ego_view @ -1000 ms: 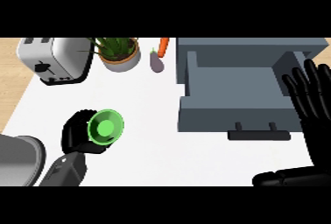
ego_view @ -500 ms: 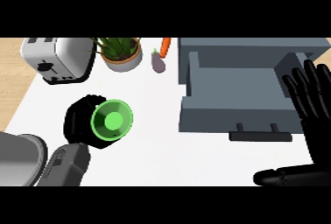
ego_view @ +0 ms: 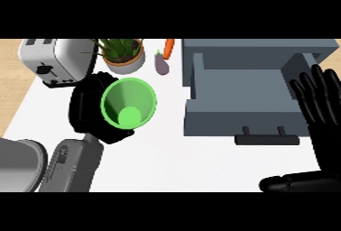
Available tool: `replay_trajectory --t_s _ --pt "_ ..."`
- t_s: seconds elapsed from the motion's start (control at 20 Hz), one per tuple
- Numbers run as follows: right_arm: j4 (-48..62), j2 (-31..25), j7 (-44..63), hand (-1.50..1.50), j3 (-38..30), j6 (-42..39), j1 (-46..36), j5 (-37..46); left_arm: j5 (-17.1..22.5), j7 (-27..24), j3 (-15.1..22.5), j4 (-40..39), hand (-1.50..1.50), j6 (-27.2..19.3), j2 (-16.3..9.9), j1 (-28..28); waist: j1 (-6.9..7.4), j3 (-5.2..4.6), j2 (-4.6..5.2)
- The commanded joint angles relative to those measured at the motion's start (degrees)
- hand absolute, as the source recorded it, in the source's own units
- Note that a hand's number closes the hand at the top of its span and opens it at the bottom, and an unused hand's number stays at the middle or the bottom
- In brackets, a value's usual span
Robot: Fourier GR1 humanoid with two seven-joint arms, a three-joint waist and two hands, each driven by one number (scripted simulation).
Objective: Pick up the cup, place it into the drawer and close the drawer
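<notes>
cup (ego_view: 129,104) 1 | drawer (ego_view: 248,118) 1 | toaster (ego_view: 54,60) 1 | plant (ego_view: 122,53) 1 | carrot (ego_view: 169,47) 1 | eggplant (ego_view: 162,64) 1

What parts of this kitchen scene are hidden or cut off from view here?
Head view only:
- Left hand: partly hidden behind the green cup it holds.
- Drawer: right side covered by the open right hand.
- Toaster: top cut by the upper edge.
- Grey object at lower left: cut by the edge, unidentifiable.

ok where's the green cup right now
In the head view, the green cup is left of centre, held in the left hand, left of the open drawer, below the potted plant.
</notes>
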State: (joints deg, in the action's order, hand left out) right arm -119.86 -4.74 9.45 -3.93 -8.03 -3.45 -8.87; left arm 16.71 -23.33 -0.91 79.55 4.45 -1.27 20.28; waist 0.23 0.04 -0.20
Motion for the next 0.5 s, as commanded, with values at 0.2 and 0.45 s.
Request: replay_trajectory --t_s 0.2,0.45 --pt "-1.25 -1.28 2.27 -1.5 -0.88 -0.38 -1.52 -1.19 -2.38 10.28 0.9 1.9 1.5 -8.44 0.89 12.63 -0.54 -0.04 0.18" --pt "2.49 -0.59 -0.73 -1.5 -1.56 0.19 -2.69 -0.22 -5.52 16.78 1.2 -0.54 1.5 -13.75 1.21 21.82 -0.64 -0.02 0.22"
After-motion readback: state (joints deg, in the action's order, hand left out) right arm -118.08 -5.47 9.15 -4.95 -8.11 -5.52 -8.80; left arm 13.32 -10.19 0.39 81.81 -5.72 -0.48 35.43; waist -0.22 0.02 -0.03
